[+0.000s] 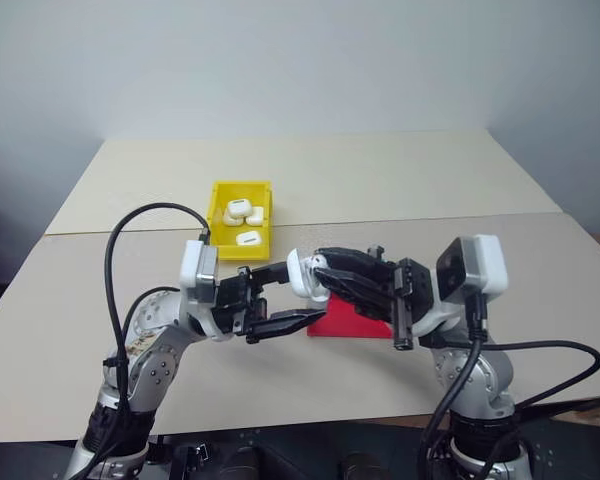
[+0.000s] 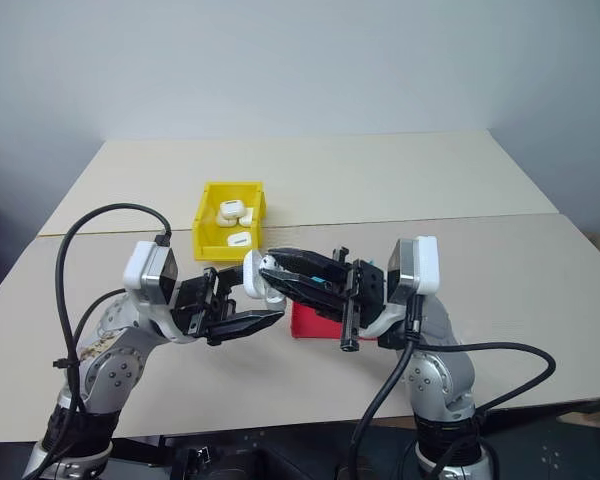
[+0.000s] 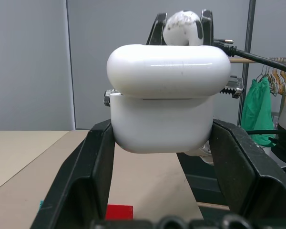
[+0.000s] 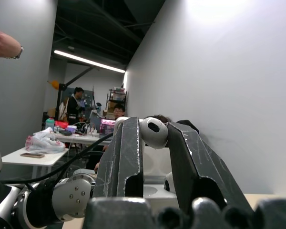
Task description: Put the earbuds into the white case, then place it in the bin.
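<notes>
Above the table (image 1: 400, 190), the left gripper (image 3: 164, 143) is clamping the white case (image 3: 164, 102) while the right gripper (image 4: 155, 136) is pinching an earbud (image 4: 154, 132).

Your two arms meet low in the frame's centre, forearms bent inward so the grippers face each other. Your left gripper (image 1: 280, 297) reaches in from the lower left, its black fingers spread wide — clamped on the sides of the white case (image 3: 164, 102). Your right gripper (image 4: 155, 131) comes from the lower right, fingers drawn close — pinching an earbud (image 4: 154, 133) between the tips, just above the case.
</notes>
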Controlling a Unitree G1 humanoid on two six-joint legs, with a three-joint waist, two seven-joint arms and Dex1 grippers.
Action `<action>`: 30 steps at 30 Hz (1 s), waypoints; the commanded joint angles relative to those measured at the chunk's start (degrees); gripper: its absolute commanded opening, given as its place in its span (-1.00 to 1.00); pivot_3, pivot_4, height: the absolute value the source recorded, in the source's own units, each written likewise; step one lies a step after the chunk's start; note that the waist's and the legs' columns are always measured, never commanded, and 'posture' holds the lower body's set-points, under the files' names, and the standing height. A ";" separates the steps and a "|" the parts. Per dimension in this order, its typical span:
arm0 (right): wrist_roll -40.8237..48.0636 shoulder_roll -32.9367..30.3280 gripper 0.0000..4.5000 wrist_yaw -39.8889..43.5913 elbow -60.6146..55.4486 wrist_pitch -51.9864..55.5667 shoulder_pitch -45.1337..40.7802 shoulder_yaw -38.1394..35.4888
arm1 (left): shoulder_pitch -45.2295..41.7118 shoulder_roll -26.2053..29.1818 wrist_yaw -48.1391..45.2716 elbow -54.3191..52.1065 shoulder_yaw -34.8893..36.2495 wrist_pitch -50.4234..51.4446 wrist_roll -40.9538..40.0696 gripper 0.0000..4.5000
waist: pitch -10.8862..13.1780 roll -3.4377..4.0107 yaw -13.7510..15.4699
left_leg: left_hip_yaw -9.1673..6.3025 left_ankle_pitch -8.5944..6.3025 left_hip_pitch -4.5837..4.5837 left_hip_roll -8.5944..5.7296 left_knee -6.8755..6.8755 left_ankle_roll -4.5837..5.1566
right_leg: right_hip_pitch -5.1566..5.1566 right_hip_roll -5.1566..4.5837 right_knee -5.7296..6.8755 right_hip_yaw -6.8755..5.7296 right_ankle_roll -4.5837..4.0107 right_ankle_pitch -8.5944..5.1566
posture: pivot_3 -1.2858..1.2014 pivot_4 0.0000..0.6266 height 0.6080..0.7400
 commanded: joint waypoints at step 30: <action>-2.30 -5.46 0.02 1.70 2.00 -6.80 1.21 2.96 | -0.05 -1.81 -0.69 -0.64 0.39 -2.04 1.65 0.21 | 0.01 -0.01 0.07 | -0.05 0.00 0.12 0.00 -0.01 0.00 | 0.27 0.00 -0.19 -0.06 0.00 0.00 | 0.03 -0.52 1.00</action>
